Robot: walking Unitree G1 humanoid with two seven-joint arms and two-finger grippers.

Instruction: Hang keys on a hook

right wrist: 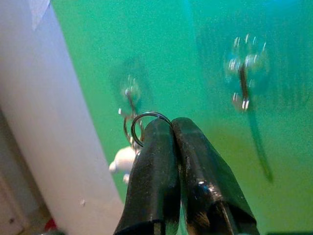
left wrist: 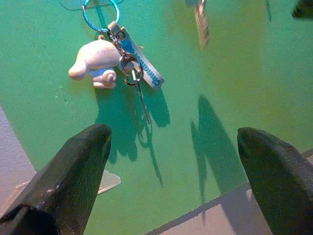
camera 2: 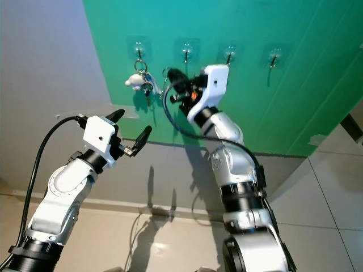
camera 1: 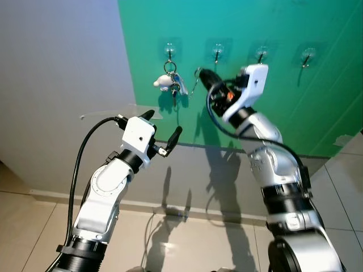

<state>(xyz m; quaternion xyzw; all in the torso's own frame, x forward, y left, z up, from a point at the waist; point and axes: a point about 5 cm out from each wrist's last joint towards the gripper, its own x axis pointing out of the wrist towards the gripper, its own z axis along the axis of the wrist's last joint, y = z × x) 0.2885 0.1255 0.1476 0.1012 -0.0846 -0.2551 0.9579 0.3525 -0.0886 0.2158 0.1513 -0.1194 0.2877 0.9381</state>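
Note:
Four clear hooks are stuck in a row on the green wall panel [camera 1: 272,113]. On the leftmost hook [camera 1: 169,50] hangs a keychain [camera 1: 170,82] with a white plush figure [left wrist: 95,58], a blue tag and a key. My right gripper [camera 1: 203,75] is raised just below and left of the second hook [camera 1: 218,51], shut on a thin metal key ring [right wrist: 146,122] that sticks out past its fingertips. My left gripper [camera 1: 163,123] is open and holds nothing, lower down and facing the hung keychain.
Two more bare hooks [camera 1: 261,54] [camera 1: 308,56] lie to the right on the panel. A grey wall [camera 1: 62,85] adjoins the panel on the left. Beige floor tiles [camera 1: 187,243] lie below, and a black cable [camera 1: 79,164] loops from the left wrist.

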